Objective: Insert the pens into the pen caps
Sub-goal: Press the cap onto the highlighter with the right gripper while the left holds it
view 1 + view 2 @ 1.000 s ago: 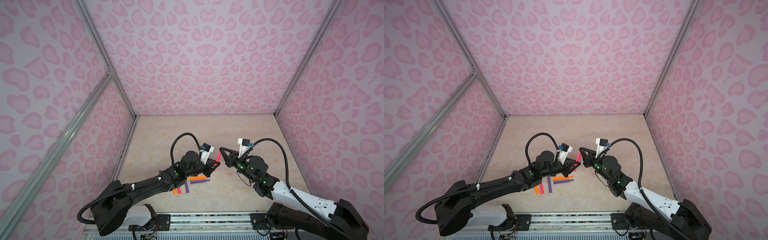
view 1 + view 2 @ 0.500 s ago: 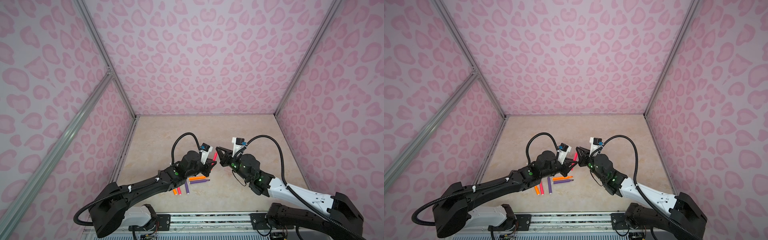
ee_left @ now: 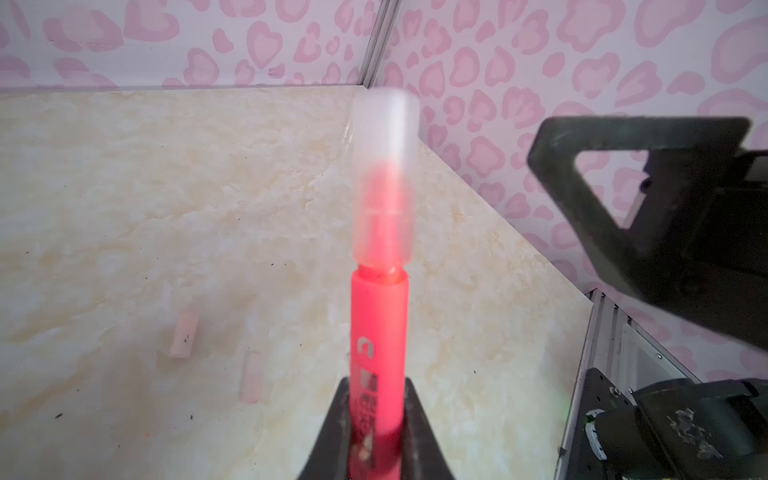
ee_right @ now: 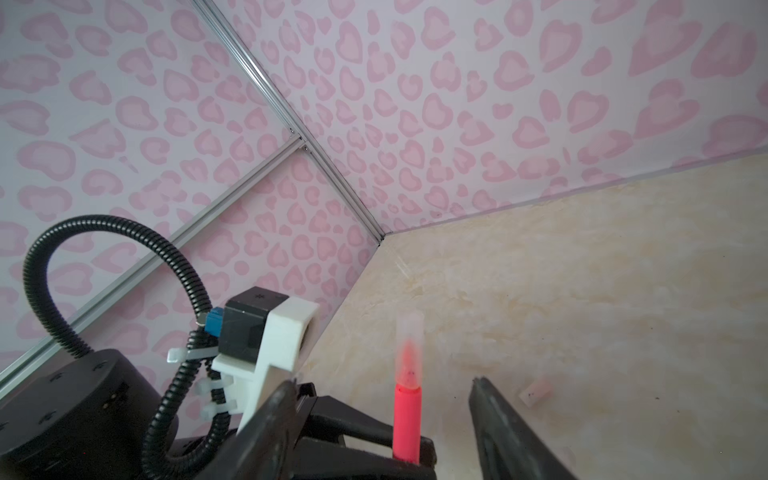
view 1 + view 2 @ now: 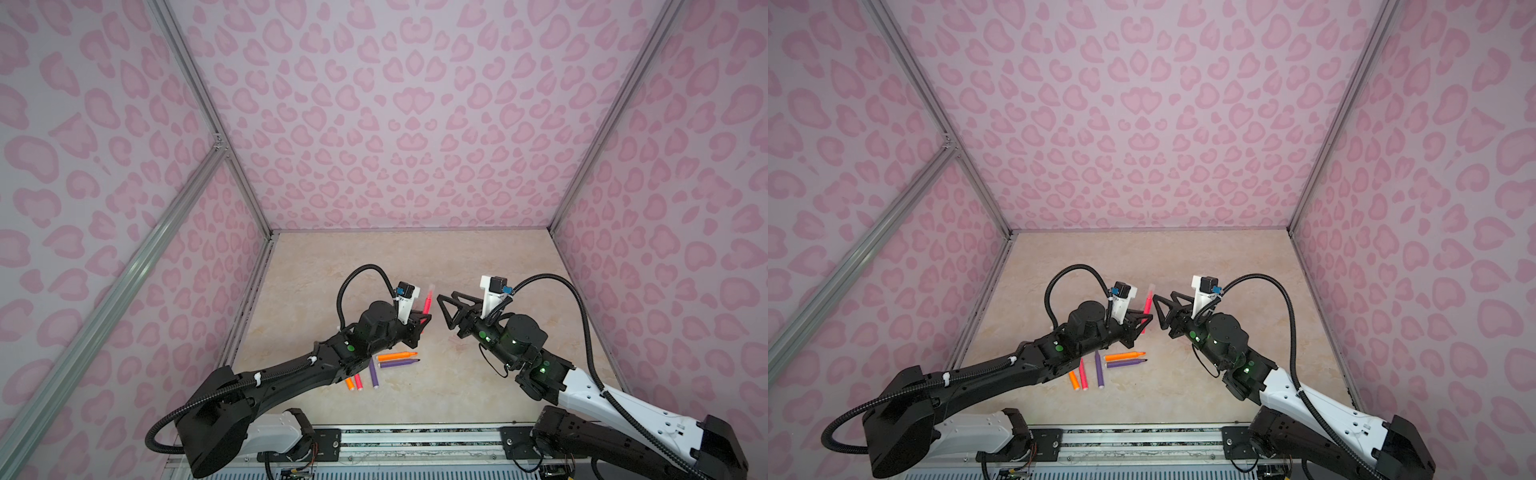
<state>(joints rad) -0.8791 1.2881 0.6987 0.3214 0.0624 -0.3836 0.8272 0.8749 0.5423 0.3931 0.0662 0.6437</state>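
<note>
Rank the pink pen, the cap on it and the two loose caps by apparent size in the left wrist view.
1. pink pen
2. cap on it, nearly as large
3. loose caps, alike; farther off, so true size unsure

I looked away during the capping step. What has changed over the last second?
The right gripper moved up to the tip of the pink pen, then opened and let go of the clear cap. The cap now sits on the pen. The left gripper stays shut on the pink pen; the other pens lie unmoved.
</note>
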